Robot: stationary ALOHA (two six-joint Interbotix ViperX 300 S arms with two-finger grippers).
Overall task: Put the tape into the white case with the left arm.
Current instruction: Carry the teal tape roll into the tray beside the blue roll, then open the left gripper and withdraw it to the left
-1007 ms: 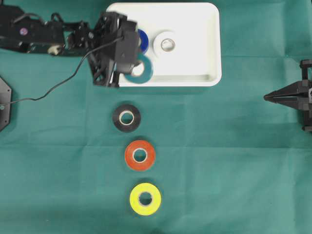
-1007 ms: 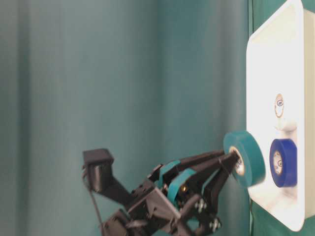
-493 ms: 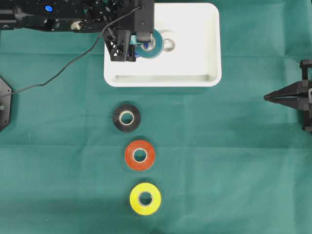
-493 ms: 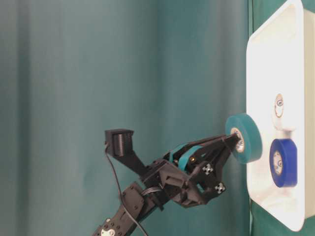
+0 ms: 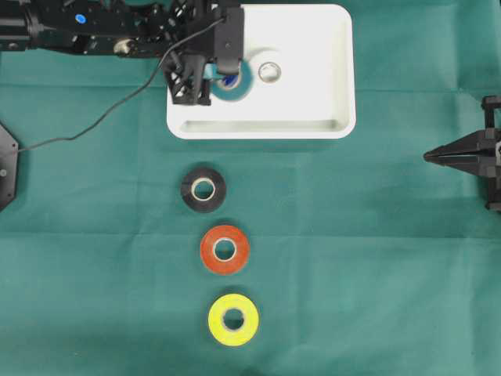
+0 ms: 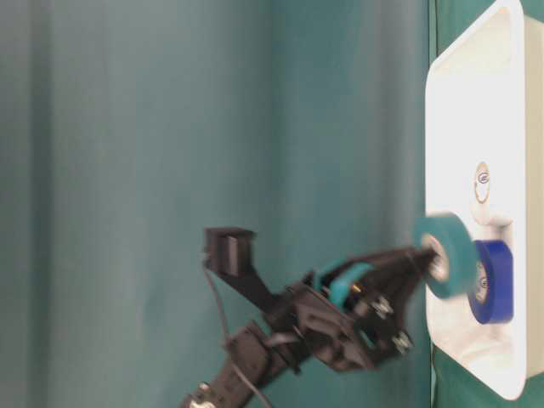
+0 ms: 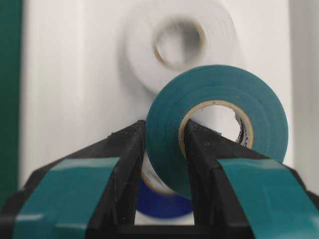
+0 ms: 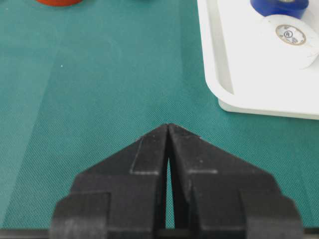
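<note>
A teal tape roll [image 5: 234, 81] hangs over the left part of the white case [image 5: 313, 98], held roughly flat. My left gripper [image 5: 216, 76] is shut on its wall, one finger inside the core and one outside, as the left wrist view shows with the tape [image 7: 259, 114] and the gripper [image 7: 164, 128]. From table level the teal tape [image 6: 448, 255] hangs just above a blue roll [image 6: 498, 280] lying in the case [image 6: 476, 102]. A white roll [image 5: 270, 72] lies beside it. My right gripper [image 5: 429, 157] rests shut and empty at the far right.
Three more rolls lie in a column on the green cloth in front of the case: black [image 5: 203, 189], orange [image 5: 225, 249] and yellow [image 5: 233, 319]. The left arm's cable [image 5: 94, 125] trails over the cloth on the left.
My left gripper carried the teal tape from the case's front-left rim to above its inside, then lowered it close over the blue roll. The right arm stayed still.
</note>
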